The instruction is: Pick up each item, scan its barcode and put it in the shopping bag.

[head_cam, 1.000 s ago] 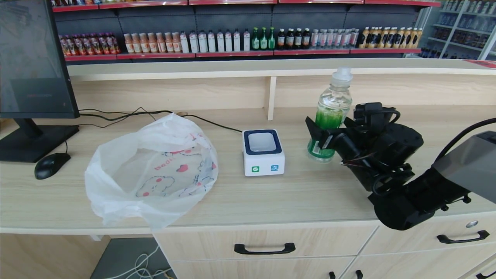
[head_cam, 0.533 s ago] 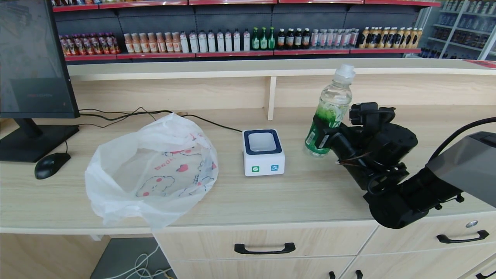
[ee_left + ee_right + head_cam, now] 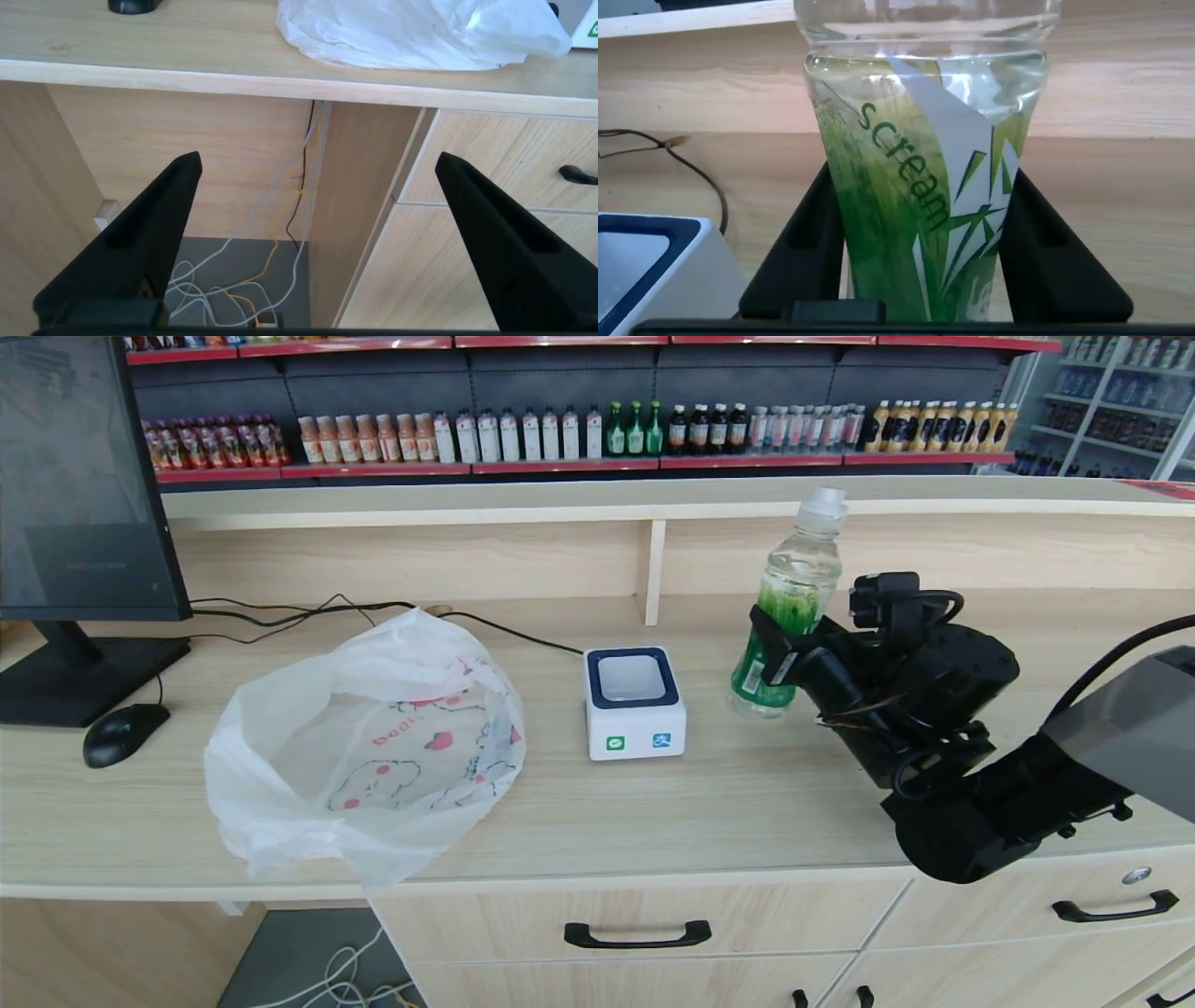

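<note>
We see the long wooden counter [image 3: 653, 812] across the scene, with drink shelves [image 3: 560, 467] far behind it. At the far left of the counter stands a dark monitor [image 3: 79, 476] on its stand. To its right, near the front edge, the white shopping bag [image 3: 369, 747] with red cartoon print lies slumped, its mouth open upward.

On the right side of the counter the right gripper [image 3: 777, 649] is clamped around the lower half of the bottle [image 3: 794, 588]. In the right wrist view its two black fingers [image 3: 808, 247] press against both sides of the green label. The left gripper [image 3: 318, 163] hangs below the counter's front edge, before a cabinet opening with loose cables [image 3: 280, 252]. Its fingers are spread wide with nothing between them.

The bottle is clear, with a white cap, and leans slightly to the right. It is just right of the scanner, and we cannot tell whether its base touches the counter. The white scanner [image 3: 634, 703], blue-framed window on top, sits mid-counter between bag and bottle. A black mouse [image 3: 124, 733] lies left of the bag.
</note>
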You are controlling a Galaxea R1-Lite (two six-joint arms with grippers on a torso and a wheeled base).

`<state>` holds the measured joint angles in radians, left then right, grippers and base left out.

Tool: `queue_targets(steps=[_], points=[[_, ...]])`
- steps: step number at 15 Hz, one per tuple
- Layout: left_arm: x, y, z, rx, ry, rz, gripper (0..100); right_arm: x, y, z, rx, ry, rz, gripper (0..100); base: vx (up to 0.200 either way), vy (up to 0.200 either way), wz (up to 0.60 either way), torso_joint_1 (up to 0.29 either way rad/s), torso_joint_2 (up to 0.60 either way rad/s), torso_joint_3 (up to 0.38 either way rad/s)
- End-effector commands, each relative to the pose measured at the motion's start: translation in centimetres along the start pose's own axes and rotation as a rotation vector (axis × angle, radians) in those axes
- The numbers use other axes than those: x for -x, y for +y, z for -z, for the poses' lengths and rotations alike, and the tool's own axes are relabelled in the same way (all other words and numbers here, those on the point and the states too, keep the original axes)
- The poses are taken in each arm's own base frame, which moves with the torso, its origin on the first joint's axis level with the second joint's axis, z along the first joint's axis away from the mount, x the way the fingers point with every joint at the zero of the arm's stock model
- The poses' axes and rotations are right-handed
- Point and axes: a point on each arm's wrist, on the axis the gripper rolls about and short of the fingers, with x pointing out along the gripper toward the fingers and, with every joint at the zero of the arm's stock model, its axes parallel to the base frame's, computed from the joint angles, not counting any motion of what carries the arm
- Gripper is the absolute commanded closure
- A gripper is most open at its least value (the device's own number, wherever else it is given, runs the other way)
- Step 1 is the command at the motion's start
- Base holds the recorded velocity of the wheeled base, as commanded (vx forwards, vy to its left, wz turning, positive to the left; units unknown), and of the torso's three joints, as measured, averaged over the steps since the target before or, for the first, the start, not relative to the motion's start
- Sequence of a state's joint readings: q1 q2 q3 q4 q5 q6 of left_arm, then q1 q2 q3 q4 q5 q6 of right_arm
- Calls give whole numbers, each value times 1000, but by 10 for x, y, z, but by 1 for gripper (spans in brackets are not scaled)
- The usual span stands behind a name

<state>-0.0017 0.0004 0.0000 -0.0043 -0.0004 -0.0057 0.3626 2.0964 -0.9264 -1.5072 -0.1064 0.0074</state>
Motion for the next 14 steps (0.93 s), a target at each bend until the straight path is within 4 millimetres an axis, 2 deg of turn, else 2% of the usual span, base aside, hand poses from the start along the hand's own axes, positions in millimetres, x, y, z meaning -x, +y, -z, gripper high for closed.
queue_targets(steps=[1,9,12,14], points=[[0,0,0,0,-1,-1,0,2,-1,-17,-4,-43,-2,100,0,0,0,0,0,0],[0,0,0,0,-1,-1,0,20,3,-72,-3,-161,-17,100,0,0,0,0,0,0],[0,0,0,0,-1,-1,0,44,33,-94,-26,-190,-108,100,0,0,0,0,0,0],[0,0,0,0,-1,-1,0,64,38,-105,-3,-192,-137,100,0,0,0,0,0,0]])
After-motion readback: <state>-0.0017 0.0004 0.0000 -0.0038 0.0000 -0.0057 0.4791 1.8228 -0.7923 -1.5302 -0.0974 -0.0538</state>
